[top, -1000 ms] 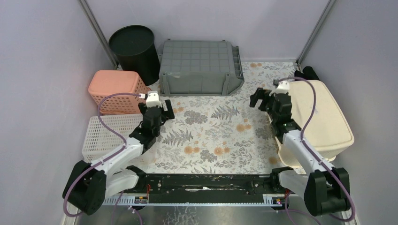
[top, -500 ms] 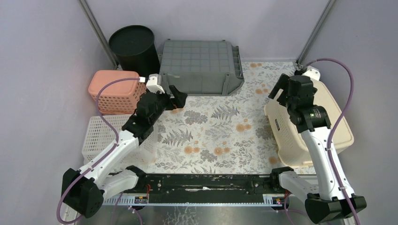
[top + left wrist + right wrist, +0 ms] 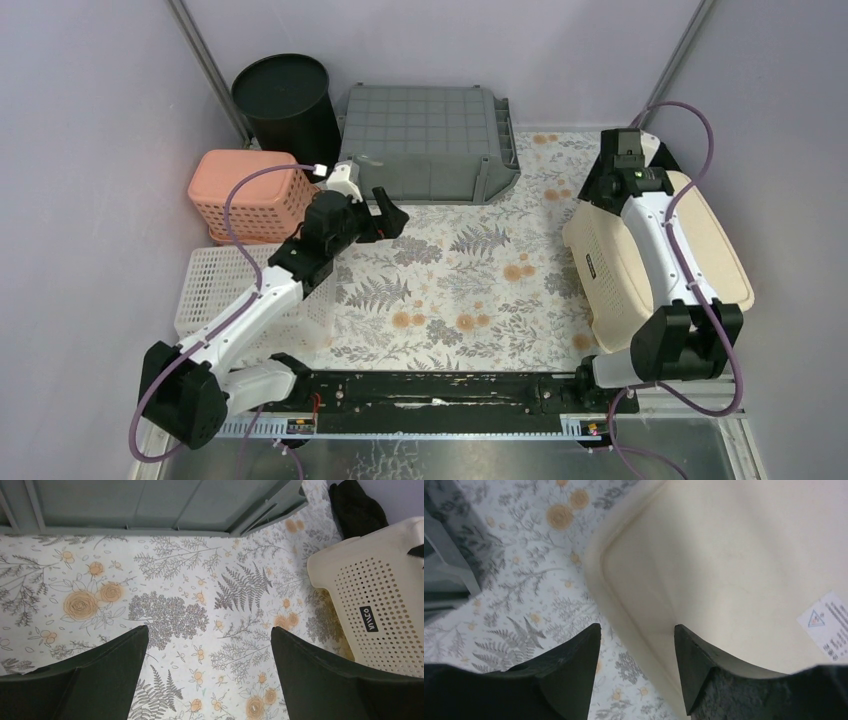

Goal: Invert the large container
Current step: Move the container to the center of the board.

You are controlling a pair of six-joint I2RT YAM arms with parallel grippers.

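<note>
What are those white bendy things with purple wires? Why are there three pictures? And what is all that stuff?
They are two robot arms. Each ends in a two-finger pincher called a gripper. One picture looks down from above. The other two come from small cameras on the wrists, so the black fingers show at the bottom. On and around the flowery cloth are a grey crate, a black bin, a pink basket, a white basket and a big cream basket. The left gripper is open above the cloth and holds nothing. The right gripper is above the cream basket's corner, not squeezing it yet.
</note>
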